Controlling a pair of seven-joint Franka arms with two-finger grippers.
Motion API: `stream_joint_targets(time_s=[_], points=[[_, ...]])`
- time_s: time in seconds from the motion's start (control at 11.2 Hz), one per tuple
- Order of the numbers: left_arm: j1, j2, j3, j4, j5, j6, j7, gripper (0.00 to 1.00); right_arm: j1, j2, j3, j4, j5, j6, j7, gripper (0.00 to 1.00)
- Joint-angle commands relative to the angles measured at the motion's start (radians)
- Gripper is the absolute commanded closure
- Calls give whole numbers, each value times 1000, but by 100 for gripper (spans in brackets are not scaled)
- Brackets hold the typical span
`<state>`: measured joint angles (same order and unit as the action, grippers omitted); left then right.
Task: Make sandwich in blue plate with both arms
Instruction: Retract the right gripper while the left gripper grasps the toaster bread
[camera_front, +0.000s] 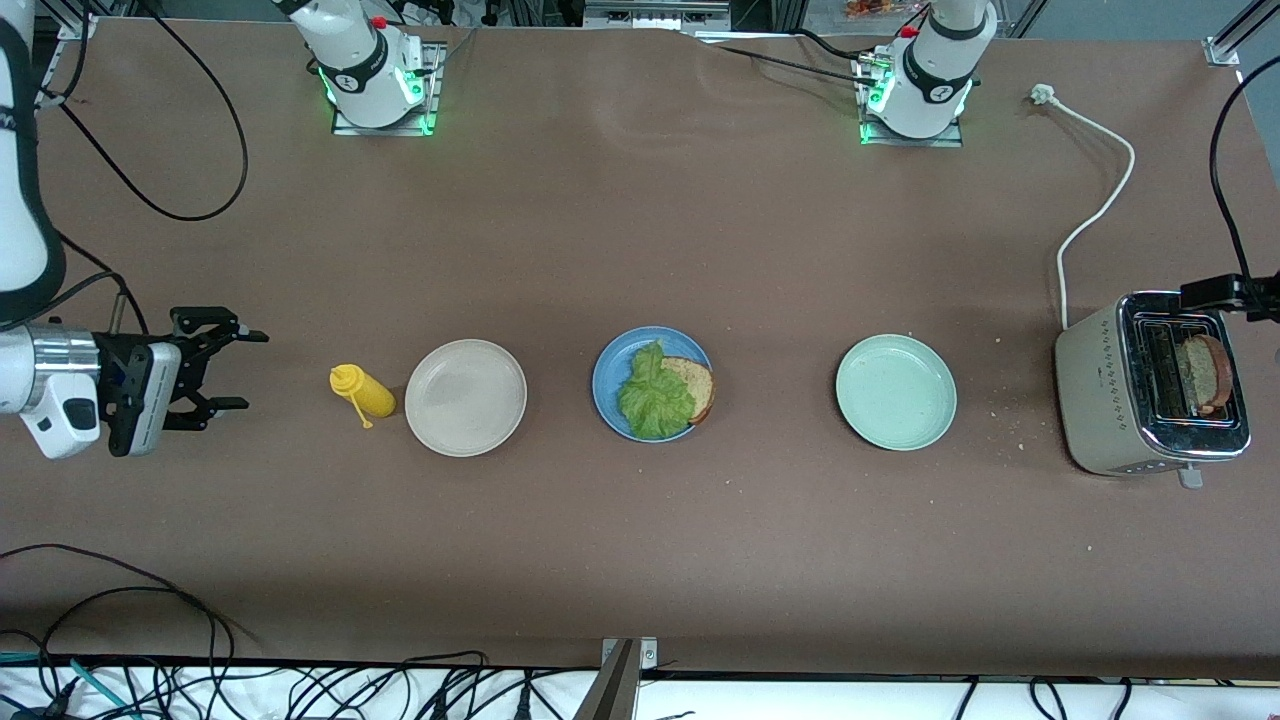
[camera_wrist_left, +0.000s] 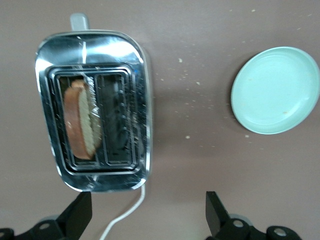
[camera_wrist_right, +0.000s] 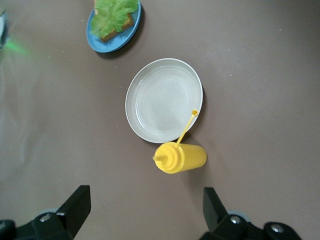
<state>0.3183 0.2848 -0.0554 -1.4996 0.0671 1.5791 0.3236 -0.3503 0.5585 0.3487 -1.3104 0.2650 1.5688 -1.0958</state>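
Right gripper (camera_front: 215, 370) hangs unclenched and empty over the bench's right-arm end near the yellow squeeze bottle (camera_front: 364, 392) and beige plate (camera_front: 466, 397), left gripper (camera_wrist_left: 147, 215) spread above the toaster (camera_front: 1150, 385), lettuce-topped bread (camera_front: 668, 390) on the central blue plate (camera_front: 610, 375)

Bare table between blue plate (camera_front: 604, 385) and both neighbours, the beige plate (camera_front: 466, 397) and pale green plate (camera_front: 896, 391), so side approaches are open. Yellow squeeze bottle (camera_front: 365, 392) sits just beside the beige plate. Toaster (camera_front: 1098, 400) stands at the left arm's end, one slot filled by a bread slice (camera_front: 1205, 372).
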Motion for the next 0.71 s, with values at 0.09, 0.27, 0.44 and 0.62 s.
stream_joint_targets(time_s=[0.09, 0.27, 0.44, 0.62], points=[[53, 121, -12, 45, 59, 135, 84, 0, 158, -143, -128, -33, -35, -7, 333, 0], [70, 157, -12, 44, 79, 186, 153, 0, 250, -201, -210, -55, -44, -10, 486, 0], [94, 191, -12, 42, 82, 220, 161, 2, 356, -277, -316, -99, -46, -15, 621, 0], [96, 211, -12, 42, 94, 223, 160, 28, 489, -359, -436, -176, -72, -10, 684, 0]])
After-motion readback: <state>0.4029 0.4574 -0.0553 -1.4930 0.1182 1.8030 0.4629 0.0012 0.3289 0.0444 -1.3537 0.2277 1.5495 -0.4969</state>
